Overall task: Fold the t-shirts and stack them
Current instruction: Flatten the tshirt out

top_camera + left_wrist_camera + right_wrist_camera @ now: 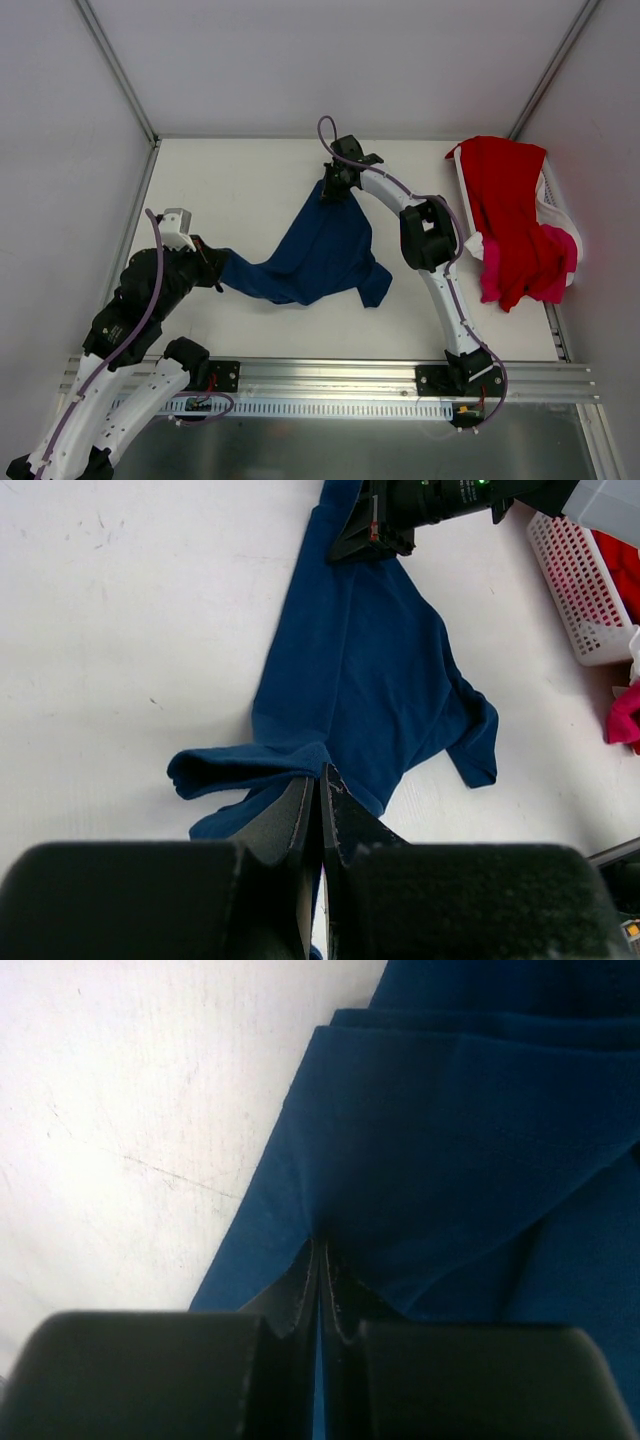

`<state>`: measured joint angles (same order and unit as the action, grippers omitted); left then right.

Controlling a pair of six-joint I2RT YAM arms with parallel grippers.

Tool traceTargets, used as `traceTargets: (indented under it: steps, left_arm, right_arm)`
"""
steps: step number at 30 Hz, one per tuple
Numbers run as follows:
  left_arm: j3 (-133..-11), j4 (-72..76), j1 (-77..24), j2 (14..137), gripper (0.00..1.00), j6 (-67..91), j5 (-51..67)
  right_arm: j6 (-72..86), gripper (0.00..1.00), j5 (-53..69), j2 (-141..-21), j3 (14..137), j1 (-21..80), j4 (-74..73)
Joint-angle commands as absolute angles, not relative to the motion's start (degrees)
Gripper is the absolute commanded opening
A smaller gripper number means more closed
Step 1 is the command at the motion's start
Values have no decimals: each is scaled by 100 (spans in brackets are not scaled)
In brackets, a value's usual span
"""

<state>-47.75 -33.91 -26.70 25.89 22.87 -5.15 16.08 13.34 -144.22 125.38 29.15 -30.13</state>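
Left gripper (318,780) and right gripper (320,1252) each pinch the soft, rumpled navy t-shirt (318,252) — stretched between them.

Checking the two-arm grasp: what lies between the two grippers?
Only the navy t-shirt, pinched by the left gripper at one end and the right gripper at the other, as the top external view shows.

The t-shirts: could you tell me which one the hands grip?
The navy blue t-shirt, pinched by left hand and right hand; red t-shirt and pink t-shirt lie untouched on the basket.
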Motion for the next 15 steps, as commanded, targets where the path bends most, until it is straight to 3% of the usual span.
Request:
traceTargets:
  steps: [1, 8, 15]
  left_arm:
    - [-4693, -3366, -2707, 2619, 0, 2162, -650]
    - [-4798, -3340, -2707, 2742, 0, 2048, -747]
    - [-5527, -3234, -2707, 3128, 0, 1679, -695]
  right_arm:
    - [1582, 0, 1345, -14511, 12419, 2953, -2988]
    - [1407, 0, 1117, -13827, 12243, 2944, -3111]
    - [774, 0, 317, -11744, 12094, 2944, -3849]
